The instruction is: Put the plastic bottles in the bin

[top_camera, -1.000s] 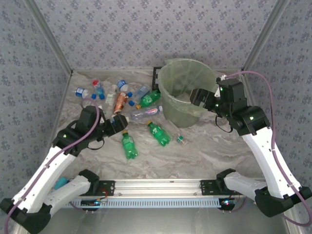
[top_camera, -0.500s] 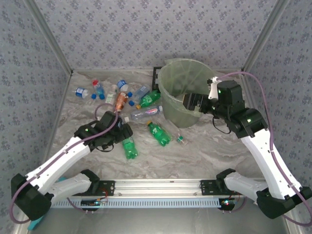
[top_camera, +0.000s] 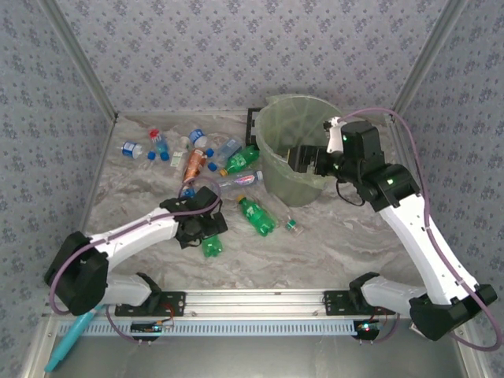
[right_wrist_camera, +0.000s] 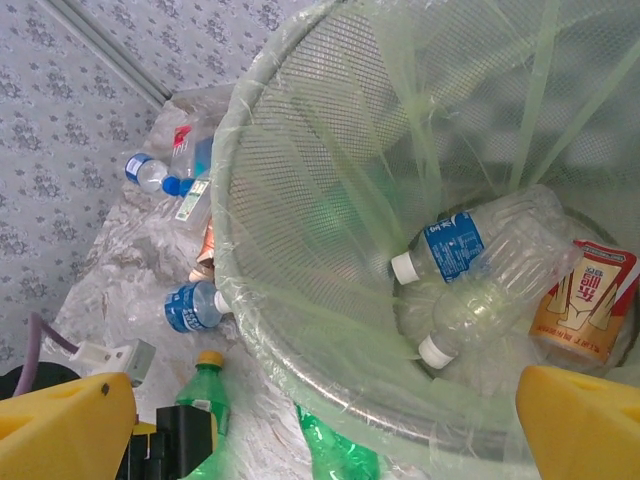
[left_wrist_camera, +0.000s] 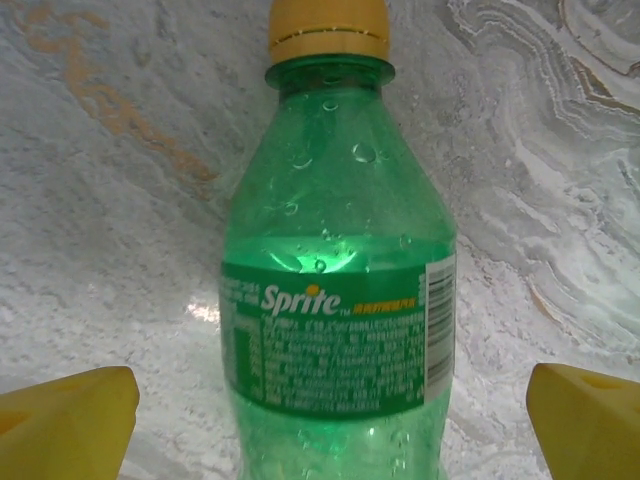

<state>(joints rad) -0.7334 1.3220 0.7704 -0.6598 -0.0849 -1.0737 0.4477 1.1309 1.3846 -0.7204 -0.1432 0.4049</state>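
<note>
Scattered clear plastic bottles with blue caps and labels (top_camera: 157, 146) lie at the far left of the marbled grey table (top_camera: 339, 244). Nearer, the left gripper (top_camera: 203, 228) hangs with its yellow jaws spread wide on either side of a smooth green plastic Sprite bottle (left_wrist_camera: 340, 300), which lies flat, yellow-capped, beaded with droplets and untouched. Another green bottle (top_camera: 257, 216) lies just to its right. Further right, the round pale mesh bin (top_camera: 272, 169), lined with a thin translucent green bag, holds crumpled clear bottles (right_wrist_camera: 470, 245). The right gripper (top_camera: 303, 160) hovers over its rim, jaws released and empty.
</note>
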